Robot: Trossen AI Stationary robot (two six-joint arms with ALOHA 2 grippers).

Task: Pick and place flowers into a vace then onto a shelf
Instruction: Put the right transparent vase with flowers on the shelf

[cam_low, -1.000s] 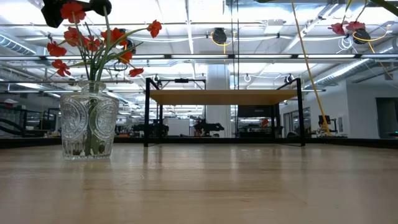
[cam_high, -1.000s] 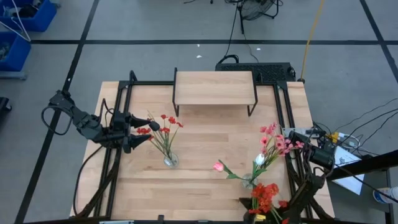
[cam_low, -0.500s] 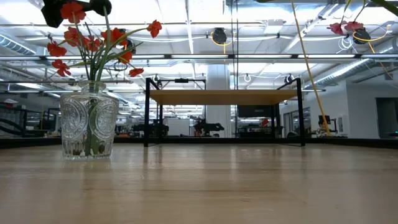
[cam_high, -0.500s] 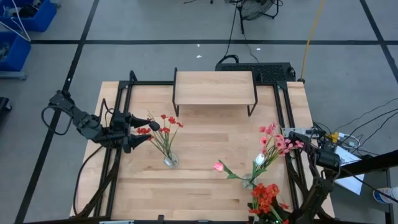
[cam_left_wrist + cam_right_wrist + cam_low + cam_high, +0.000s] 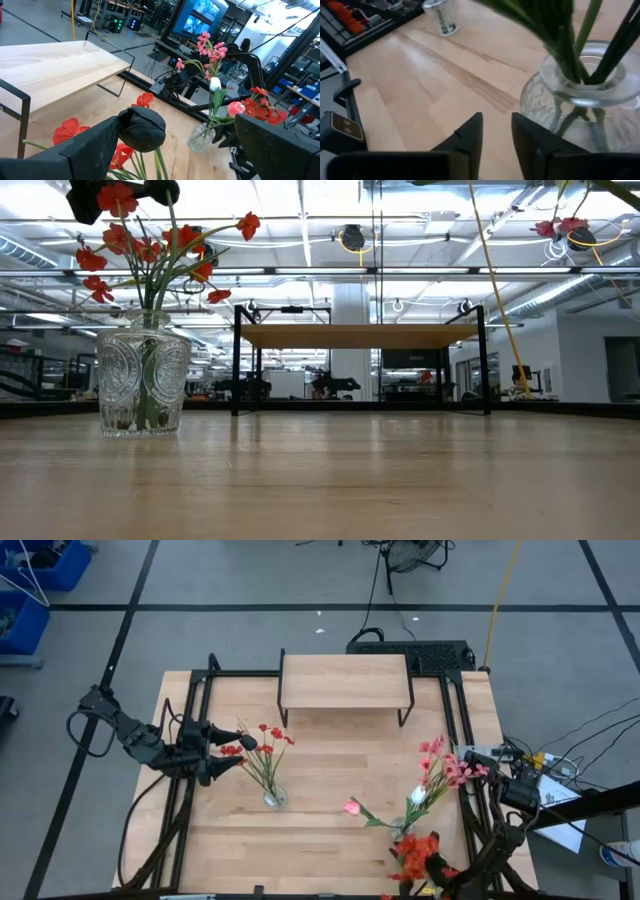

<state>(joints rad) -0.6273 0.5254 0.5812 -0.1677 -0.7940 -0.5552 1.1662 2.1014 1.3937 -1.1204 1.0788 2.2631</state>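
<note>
from above, both vases (image 5: 274, 798) hold flowers (image 5: 266, 740) on the table; shelf (image 5: 345, 680) bare, so placing remains. left gripper (image 5: 236, 752) gapes beside red blossoms. wrist view: right gripper (image 5: 496, 131) narrowly parted, empty, near second vase (image 5: 585, 95).

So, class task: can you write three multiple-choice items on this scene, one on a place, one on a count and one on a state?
1. Where on the table is the shelf?
A. at the back edge
B. between the vases
C. at the front edge
2. How many glass vases stand on the table?
A. one
B. two
C. four
3. How are the left gripper's fingers?
A. shut on a stem
B. shut on a vase
C. open

Answers: 1 A, it sits behind both vases in the high view; 2 B, one holds red flowers, another pink ones; 3 C, the left wrist view shows the fingers wide apart.
</note>
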